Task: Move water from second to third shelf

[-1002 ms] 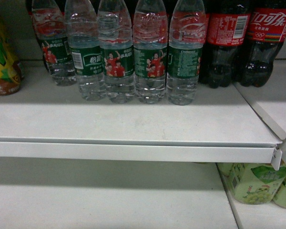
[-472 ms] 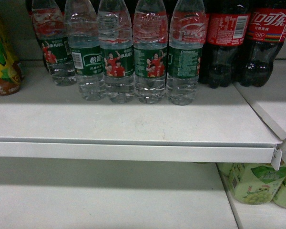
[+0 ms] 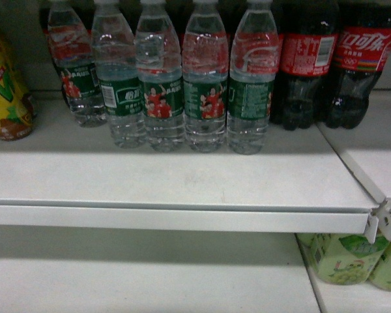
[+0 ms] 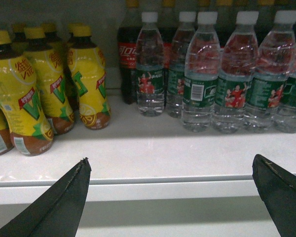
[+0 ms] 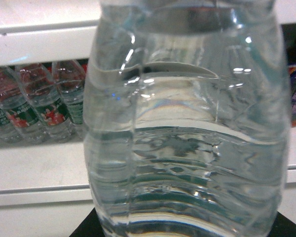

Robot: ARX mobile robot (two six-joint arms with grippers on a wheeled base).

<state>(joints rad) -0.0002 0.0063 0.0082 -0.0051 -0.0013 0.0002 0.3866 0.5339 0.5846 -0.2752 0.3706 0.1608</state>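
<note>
The left gripper (image 4: 170, 197) is seen spread wide and empty below the shelf edge (image 4: 138, 190). A water bottle (image 5: 187, 128) fills the right wrist view, evidently held, though the grip cannot be confirmed. It should be kept upright and raised clear of that edge.

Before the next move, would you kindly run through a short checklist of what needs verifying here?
1. Water bottle at the right gripper: fills the right wrist view; grip itself cannot tell.
2. Left gripper free: ok, open, empty.
3. Upper shelf has bare room: ok.
4. Shelf edge clear of the arms: ok in the head view.
5. Remaining water bottles upright: ok.
</note>
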